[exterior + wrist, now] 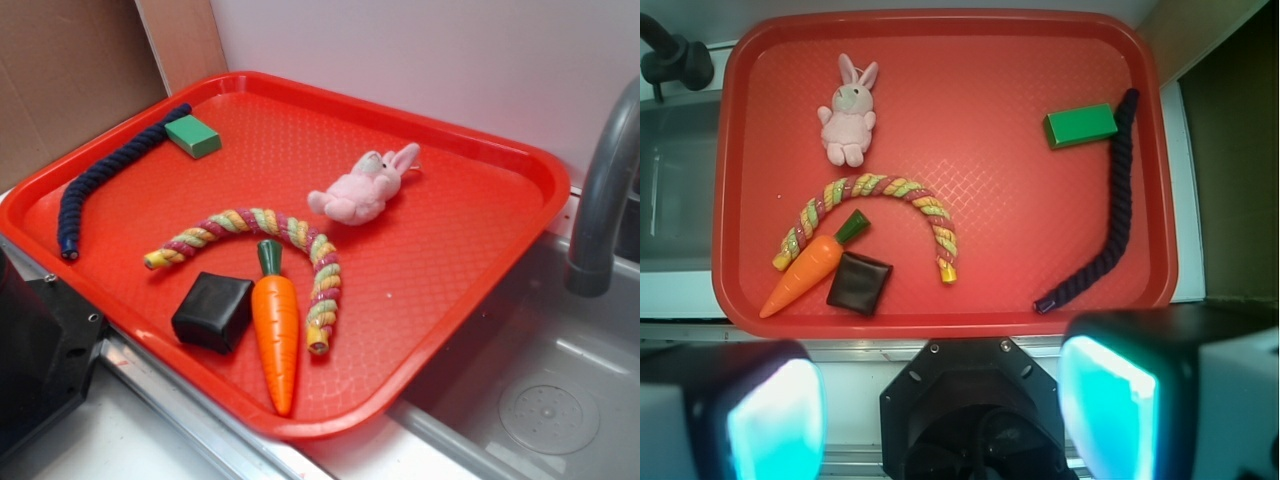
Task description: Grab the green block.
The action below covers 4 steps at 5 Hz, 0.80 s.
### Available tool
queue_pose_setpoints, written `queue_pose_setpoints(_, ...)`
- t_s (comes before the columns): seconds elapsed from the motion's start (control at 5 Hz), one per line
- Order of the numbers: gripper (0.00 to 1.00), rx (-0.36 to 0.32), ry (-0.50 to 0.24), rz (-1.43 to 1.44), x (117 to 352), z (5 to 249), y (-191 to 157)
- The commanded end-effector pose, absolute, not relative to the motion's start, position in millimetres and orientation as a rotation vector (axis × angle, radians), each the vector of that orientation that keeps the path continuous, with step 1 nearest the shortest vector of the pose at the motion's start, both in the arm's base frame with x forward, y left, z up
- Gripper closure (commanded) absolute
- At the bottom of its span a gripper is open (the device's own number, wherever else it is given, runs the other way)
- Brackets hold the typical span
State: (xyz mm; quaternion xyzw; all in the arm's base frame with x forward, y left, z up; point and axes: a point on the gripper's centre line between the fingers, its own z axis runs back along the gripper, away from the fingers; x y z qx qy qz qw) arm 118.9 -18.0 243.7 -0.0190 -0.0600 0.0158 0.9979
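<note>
Wrist view shows the gripper (pixel 940 405) held wide and empty above the near edge of the red tray (pixel 940 30), well apart from the green block (pixel 1080 126). The block is seen lying flat toward the far right of the tray in this view, with the dark blue rope (pixel 1102 220) touching or just beside its right end. A snag is judged the main risk: if a finger is lowered on the rope side, the rope may be pinched with the block or the block pushed aside. The black cube (pixel 859 283), lying nearer beside the toy carrot (pixel 808 268), could be mistaken for the target.
</note>
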Motion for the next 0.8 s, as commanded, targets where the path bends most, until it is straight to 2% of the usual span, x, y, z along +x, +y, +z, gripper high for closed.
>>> queue_pose_setpoints(0.0,0.00,-0.038,-0.120,0.032,119,244,-18)
queue_pose_setpoints(0.2,0.00,0.007,-0.096,0.279,154,209,30)
queue_pose_setpoints(0.4,0.00,0.050,-0.090,0.501,174,187,59)
queue_pose_setpoints(0.6,0.00,0.077,-0.197,0.740,198,163,81)
